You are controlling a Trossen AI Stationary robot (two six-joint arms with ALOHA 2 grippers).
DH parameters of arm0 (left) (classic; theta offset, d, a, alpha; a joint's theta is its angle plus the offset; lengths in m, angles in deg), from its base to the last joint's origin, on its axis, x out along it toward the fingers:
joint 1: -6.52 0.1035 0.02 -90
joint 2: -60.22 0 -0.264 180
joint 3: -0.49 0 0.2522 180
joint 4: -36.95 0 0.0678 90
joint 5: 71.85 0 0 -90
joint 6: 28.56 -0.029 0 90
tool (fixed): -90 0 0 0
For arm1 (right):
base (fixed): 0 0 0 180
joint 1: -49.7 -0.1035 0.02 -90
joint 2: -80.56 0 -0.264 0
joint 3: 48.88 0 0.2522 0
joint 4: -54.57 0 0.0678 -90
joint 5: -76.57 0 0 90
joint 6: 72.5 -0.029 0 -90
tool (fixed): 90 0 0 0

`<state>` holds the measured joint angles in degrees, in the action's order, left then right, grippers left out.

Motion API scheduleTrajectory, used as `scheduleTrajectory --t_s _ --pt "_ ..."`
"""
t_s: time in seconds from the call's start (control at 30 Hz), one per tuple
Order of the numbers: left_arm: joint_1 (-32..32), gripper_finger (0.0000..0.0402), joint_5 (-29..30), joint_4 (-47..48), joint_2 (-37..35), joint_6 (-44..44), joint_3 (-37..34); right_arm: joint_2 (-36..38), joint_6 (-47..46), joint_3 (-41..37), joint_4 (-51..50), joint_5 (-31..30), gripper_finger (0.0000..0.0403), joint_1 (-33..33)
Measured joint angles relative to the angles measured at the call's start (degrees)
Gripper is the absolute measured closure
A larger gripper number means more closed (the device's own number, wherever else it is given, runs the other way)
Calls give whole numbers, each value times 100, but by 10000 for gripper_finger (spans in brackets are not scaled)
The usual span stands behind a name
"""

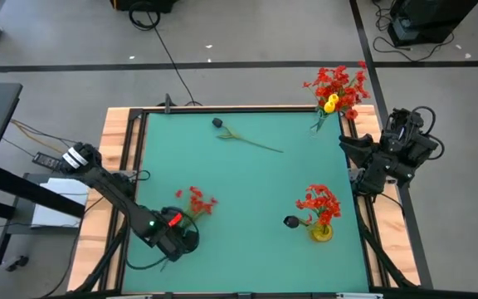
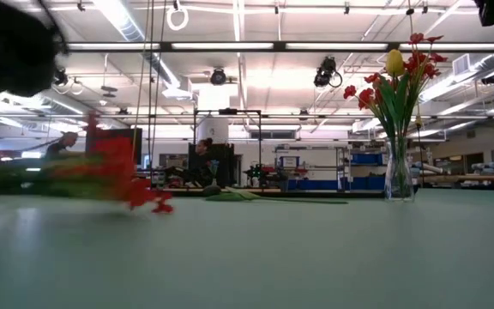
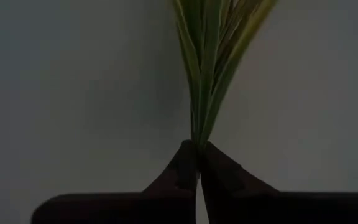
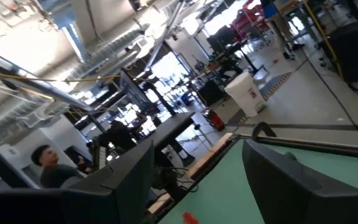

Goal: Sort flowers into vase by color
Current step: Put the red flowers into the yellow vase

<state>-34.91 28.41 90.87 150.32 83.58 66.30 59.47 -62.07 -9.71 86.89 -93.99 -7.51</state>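
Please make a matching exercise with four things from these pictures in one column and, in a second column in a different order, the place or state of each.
Things:
1. left gripper
2. right gripper
3. dark-headed flower
4. clear vase

Places or states:
A. lying flat on the green mat, alone
B. shut on green stems at the near left of the table
C. standing at the far right corner, holding red blooms and two yellow
D. open, waiting at the right edge of the table

Pairs: 1-B, 2-D, 3-A, 4-C

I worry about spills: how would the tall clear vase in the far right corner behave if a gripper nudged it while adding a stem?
The clear vase is tall and narrow with red and yellow flowers spreading high above it, so it is probably top-heavy and apt to tip. It looks like glass, so likely fragile. On the smooth green table it might slide first.
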Motion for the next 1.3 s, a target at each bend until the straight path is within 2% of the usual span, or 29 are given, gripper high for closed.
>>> scheduleTrajectory --t_s 0.17,0.27,0.4,0.53,0.63,0.73,1.07,1.17,1.23,1.3 --pt "347 390 1105 16 -493 -923 200 -1 -30 0 5 -221 151 0" --pt "648 390 1826 -420 -802 -2485 271 -1 -43 0 4 -231 151 0" --pt "1226 390 1957 -1704 -1121 -4846 273 -20 -179 0 4 -229 151 0" --pt "1841 390 1929 -3091 -1272 -6507 276 -193 -336 0 2 -229 151 0" --pt "2276 390 1779 -4059 -1261 -7384 276 -391 -492 0 2 -233 151 0" --pt "2702 390 1306 -4958 -1250 -7955 276 -600 -645 0 3 -236 151 0" --pt "3870 390 -231 -6392 -1209 -8340 275 -1278 -770 0 154 -155 151 89" --pt "4082 390 -574 -6682 -1204 -8340 275 -1471 -813 77 171 396 151 231" --pt "4190 390 -762 -6820 -1204 -8341 275 -1682 -831 335 127 1001 151 390" --pt "4274 390 -921 -6902 -1204 -8342 275 -1938 -714 709 -146 1278 151 567"
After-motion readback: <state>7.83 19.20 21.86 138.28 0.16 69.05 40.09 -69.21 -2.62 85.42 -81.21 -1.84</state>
